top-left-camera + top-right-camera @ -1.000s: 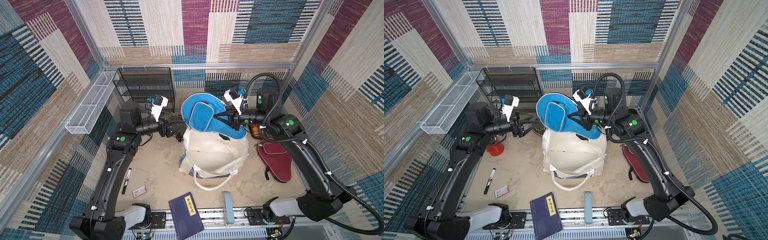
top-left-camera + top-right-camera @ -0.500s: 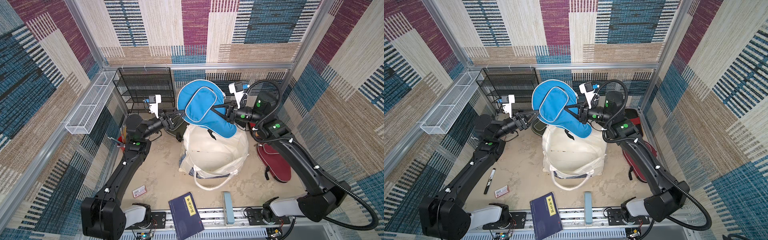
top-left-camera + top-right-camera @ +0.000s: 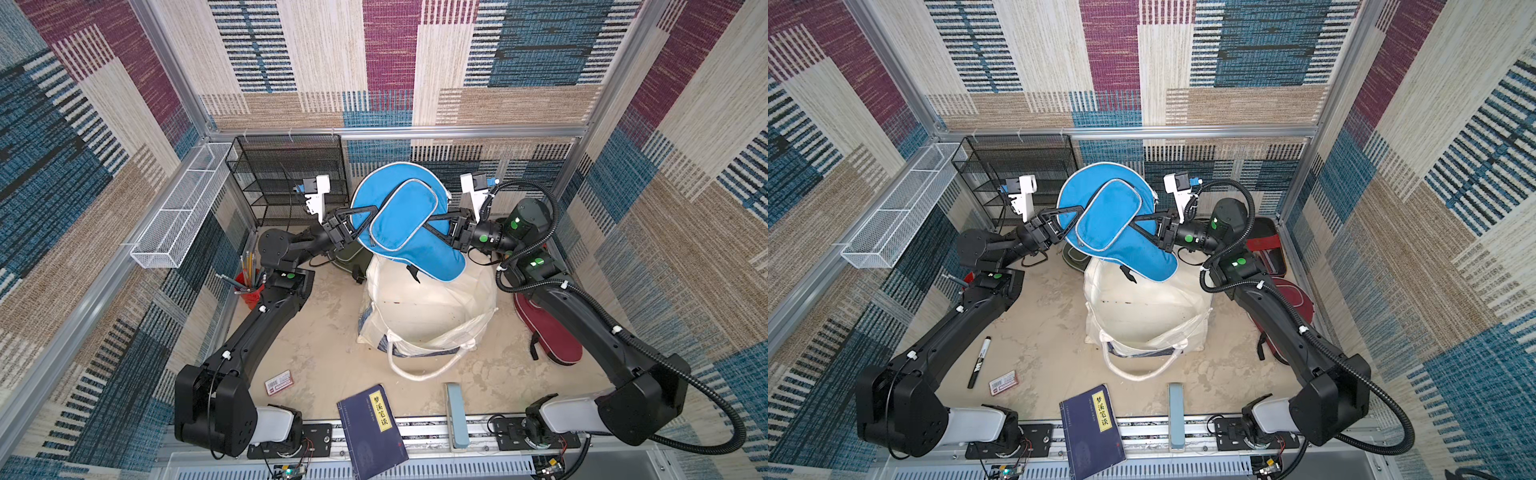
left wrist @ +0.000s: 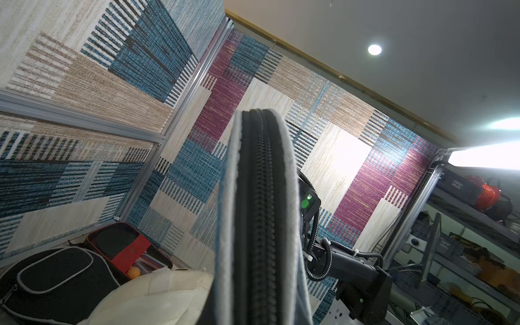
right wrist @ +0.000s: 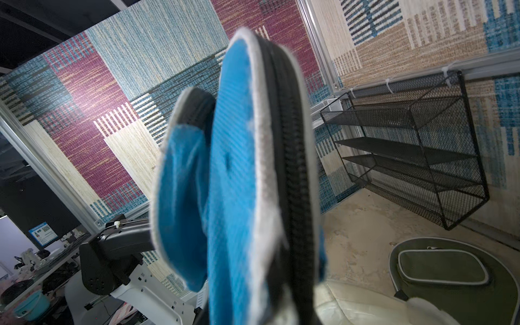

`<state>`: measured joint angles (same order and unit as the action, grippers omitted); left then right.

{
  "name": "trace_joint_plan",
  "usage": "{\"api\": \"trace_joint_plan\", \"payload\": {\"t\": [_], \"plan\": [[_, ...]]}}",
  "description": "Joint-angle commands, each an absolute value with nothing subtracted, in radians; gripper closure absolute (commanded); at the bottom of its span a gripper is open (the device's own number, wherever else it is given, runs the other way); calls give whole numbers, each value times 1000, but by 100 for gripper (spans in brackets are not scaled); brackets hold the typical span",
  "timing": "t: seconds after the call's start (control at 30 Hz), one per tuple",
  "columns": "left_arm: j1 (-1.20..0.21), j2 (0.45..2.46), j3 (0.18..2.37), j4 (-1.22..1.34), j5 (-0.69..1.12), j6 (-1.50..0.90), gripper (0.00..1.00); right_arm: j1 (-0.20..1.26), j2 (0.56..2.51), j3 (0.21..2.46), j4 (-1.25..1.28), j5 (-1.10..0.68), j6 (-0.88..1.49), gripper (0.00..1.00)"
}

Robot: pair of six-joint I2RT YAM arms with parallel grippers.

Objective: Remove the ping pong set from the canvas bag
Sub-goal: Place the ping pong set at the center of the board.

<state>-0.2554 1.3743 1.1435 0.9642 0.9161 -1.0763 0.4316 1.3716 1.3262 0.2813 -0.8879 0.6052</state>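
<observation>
A blue paddle case (image 3: 409,220) (image 3: 1113,216) of the ping pong set hangs in the air above the cream canvas bag (image 3: 428,307) (image 3: 1142,307). My left gripper (image 3: 365,214) is shut on its left rim, and my right gripper (image 3: 432,222) is shut on its right rim. Both wrist views show the case's zipper edge (image 4: 261,197) (image 5: 292,174) running between the jaws. On the floor lie a maroon case (image 3: 552,336), an olive case (image 5: 450,278), a black case (image 4: 56,278) and a black-red case (image 3: 1264,245) with an orange ball (image 4: 134,272).
A black wire shelf (image 3: 291,178) stands at the back left beside a white wire basket (image 3: 183,208). A red pen cup (image 3: 249,286) sits under my left arm. Near the front lie a dark blue book (image 3: 374,428), a marker (image 3: 980,361), a small card (image 3: 279,380) and a pale blue bar (image 3: 455,411).
My right gripper kept holding the blue case up. My left arm rose from beside the bag to the case's left rim, and its jaws closed there.
</observation>
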Motion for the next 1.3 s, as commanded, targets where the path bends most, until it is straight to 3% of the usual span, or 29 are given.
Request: {"api": "trace_joint_plan", "payload": {"t": [0.0,0.13,0.23,0.4,0.77,1.27], "plan": [[-244,1360,1213,803,966,-963,100,442,1371,1356,313,-906,589,81],[-172,1298,1468,184,1048,-641,100,440,1355,1430,77,-835,425,20],[-94,1313,1767,-330,1072,-376,100,436,1350,1471,-67,-781,328,1],[48,1468,2272,-1000,1066,-110,100,420,1326,1458,-175,-726,255,1],[272,1438,2075,-1252,873,94,100,390,1256,1340,-207,-720,221,1],[198,1501,1731,-1196,701,149,100,376,1275,1267,-158,-760,252,1]]}}
